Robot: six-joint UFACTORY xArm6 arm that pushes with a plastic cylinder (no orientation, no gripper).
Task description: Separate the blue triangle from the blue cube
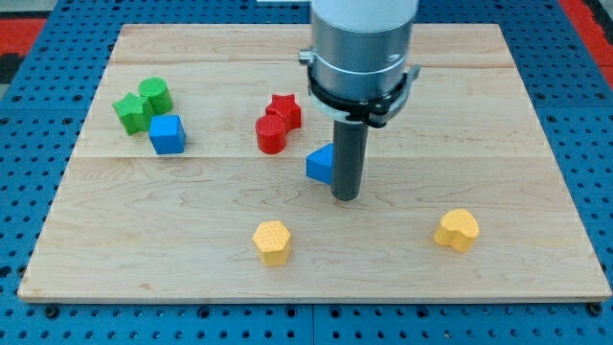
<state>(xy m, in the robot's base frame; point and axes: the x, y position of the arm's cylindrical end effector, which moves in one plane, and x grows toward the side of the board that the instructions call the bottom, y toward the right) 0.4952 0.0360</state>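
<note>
The blue triangle (320,164) lies near the middle of the wooden board (536,192). My tip (346,196) stands right against its right side, partly hiding it. The blue cube (167,134) sits far off at the view's left, touching the green blocks. The rod hangs from the grey arm body (361,53) at the view's top centre.
A green star (131,113) and a green cylinder (155,95) sit just above-left of the blue cube. A red cylinder (271,134) and a red star (283,110) sit up-left of the triangle. A yellow hexagon (272,241) and a yellow heart (457,230) lie near the bottom.
</note>
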